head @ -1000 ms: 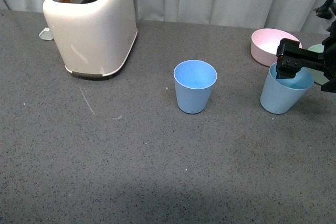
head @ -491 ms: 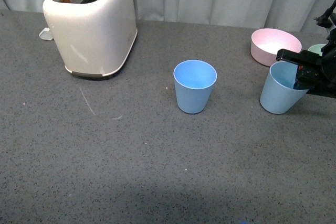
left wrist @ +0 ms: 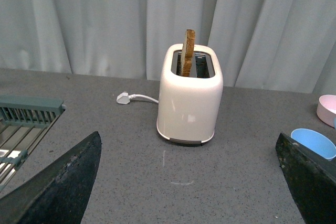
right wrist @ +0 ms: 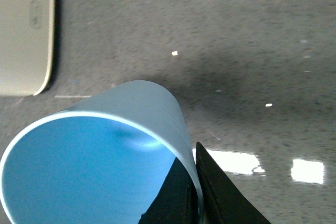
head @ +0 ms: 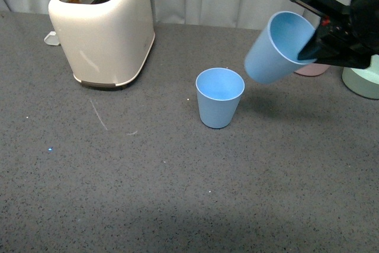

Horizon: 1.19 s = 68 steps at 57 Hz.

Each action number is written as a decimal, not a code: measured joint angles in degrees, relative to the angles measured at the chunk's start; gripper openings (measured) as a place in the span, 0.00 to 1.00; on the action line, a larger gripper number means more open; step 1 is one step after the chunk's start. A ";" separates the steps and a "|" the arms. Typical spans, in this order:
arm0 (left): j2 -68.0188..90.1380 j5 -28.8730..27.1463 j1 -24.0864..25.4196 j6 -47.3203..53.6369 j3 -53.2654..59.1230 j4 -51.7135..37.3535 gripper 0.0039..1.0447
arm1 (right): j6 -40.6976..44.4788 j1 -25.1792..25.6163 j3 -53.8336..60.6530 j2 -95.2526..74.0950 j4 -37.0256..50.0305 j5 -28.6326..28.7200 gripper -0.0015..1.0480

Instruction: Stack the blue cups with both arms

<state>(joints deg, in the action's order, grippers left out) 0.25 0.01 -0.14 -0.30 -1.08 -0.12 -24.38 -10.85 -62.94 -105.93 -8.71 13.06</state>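
One blue cup stands upright on the dark grey table near the middle. My right gripper is shut on the rim of the second blue cup and holds it tilted in the air, up and to the right of the standing cup. In the right wrist view the held cup fills the lower left, with the gripper pinching its wall. My left gripper is open and empty; its fingertips frame the table, with the standing cup at the edge.
A cream toaster with a slice of toast stands at the back left, also in the left wrist view. A pink bowl and a green bowl sit at the back right. A metal rack lies beside the left arm.
My right gripper has lifted the cup off the table and carried it up and to the left, tilting it, toward the standing cup. The standing cup has not moved.
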 joint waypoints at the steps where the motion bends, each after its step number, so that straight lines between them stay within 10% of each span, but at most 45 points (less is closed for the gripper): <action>1: 0.00 0.00 0.00 0.00 0.00 -0.02 0.94 | -0.09 -0.72 -0.24 0.04 0.00 -0.04 0.01; 30: 0.00 0.00 0.00 0.00 0.00 0.00 0.94 | -1.64 -7.80 -3.93 -3.17 -1.60 -1.66 0.01; 62: 0.00 0.00 0.00 0.00 0.00 0.00 0.94 | 0.63 -7.34 -2.64 -1.73 1.81 -4.59 0.85; 68: 0.00 0.00 0.00 0.00 0.00 0.00 0.94 | 10.08 -7.74 7.67 -1.84 28.17 -21.75 0.75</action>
<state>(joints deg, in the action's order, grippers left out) 0.25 0.01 -0.14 -0.30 -1.08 -0.12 -14.31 -18.59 -55.27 -107.77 19.46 -8.69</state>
